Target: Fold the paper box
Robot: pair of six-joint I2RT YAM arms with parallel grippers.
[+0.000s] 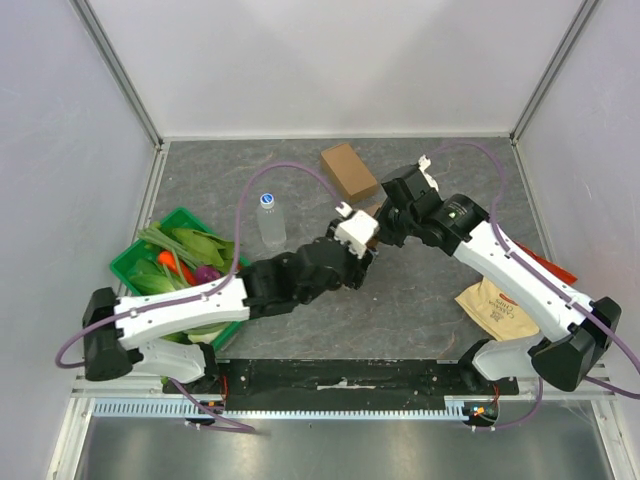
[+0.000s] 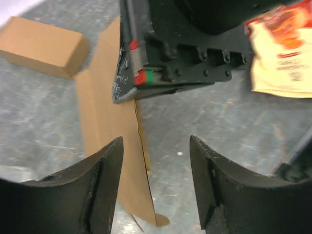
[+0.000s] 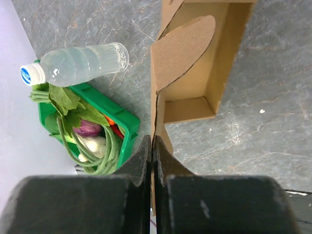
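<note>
The paper box [image 3: 195, 73] is an open, half-formed brown cardboard shell with a rounded flap, held on edge above the table. My right gripper [image 3: 152, 141] is shut on the edge of one of its side panels. In the top view the right gripper [image 1: 383, 228] and left gripper [image 1: 362, 240] meet at mid-table, and only a sliver of the box [image 1: 372, 211] shows. In the left wrist view the left gripper [image 2: 156, 141] is open, with a hanging box panel [image 2: 112, 141] between its jaws, nearer the left finger, not gripped.
A finished closed brown box [image 1: 348, 172] lies behind the grippers. A water bottle [image 1: 271, 220] stands left of centre. A green basket [image 1: 130, 262] of vegetables is at the left edge. A snack bag [image 1: 492, 305] lies at the right, under the right arm.
</note>
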